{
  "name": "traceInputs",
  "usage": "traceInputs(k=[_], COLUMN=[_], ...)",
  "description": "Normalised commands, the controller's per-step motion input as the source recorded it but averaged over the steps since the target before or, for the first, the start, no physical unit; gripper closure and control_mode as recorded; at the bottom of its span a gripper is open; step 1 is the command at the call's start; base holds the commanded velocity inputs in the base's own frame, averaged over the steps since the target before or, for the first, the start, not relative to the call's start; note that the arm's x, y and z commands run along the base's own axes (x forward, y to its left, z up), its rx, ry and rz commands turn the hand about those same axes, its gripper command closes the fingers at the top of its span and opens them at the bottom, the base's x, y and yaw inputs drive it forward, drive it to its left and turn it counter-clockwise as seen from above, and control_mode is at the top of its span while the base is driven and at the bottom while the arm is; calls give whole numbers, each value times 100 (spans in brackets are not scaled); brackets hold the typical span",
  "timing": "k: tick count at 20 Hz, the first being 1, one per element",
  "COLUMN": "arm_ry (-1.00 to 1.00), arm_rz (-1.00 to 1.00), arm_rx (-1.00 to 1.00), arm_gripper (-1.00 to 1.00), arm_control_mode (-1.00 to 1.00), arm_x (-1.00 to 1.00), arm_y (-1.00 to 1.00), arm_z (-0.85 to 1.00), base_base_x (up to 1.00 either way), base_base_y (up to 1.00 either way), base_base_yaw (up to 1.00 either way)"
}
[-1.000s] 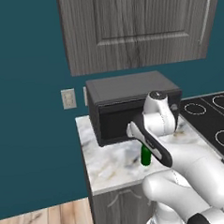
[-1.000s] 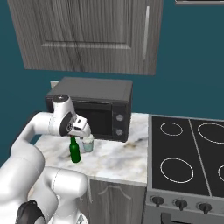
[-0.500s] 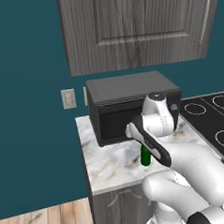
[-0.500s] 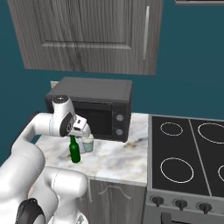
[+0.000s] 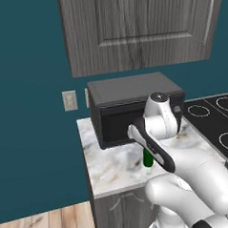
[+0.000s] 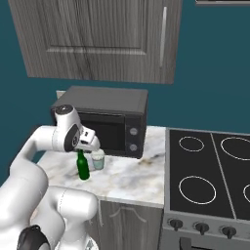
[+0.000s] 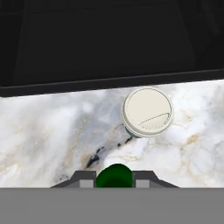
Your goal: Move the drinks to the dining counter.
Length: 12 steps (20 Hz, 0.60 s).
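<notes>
We see the small green bottle (image 6: 83, 167) held upright just above the marble worktop (image 6: 128, 178), long axis vertical, neck up, base just off the stone, in front of the black microwave (image 6: 107, 119) & toward the worktop's left half in the right base view. In the left base view the bottle (image 5: 147, 158) shows as a green strip w/ most of it hidden behind the arm. Just beside it, on the stove side, sits a small white cup (image 6: 98, 159) w/ a lid on, so we can't tell what's in it; bottle contents also can't be made out thru the dark glass. From the hand view the cup (image 7: 147, 112) is seen from above, round pale lid, close to the microwave's front edge, while the bottle (image 7: 114, 176) shows as a green round shape right at the bottom betw. the two finger tips. The gripper (image 7: 114, 178) comes down from above on the bottle's top: fingers drawn in & clamped on the neck, one tip at each side, touching it. In the right base view the gripper (image 6: 84, 149) sits directly over the bottle, at its neck. Cup & bottle are near each other; whether they touch, we can't tell. Right of the worktop is the black stove (image 6: 210, 171) w/ ring burners, grey cabinets (image 6: 102, 39) above.
</notes>
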Motion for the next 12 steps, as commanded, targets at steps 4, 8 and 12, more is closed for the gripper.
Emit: traceInputs(k=[4, 8, 12], arm_ry=[-22, -18, -8], arm_rz=[0, 0, 0], arm_rx=[-6, -3, 0], arm_gripper=[100, 100, 100], arm_control_mode=[-100, -100, -100], arm_x=[-35, -32, -26], arm_y=[0, 0, 0], arm_z=[13, 6, 30], base_base_x=[0, 0, 0], base_base_y=[0, 0, 0], base_base_yaw=[0, 0, 0])
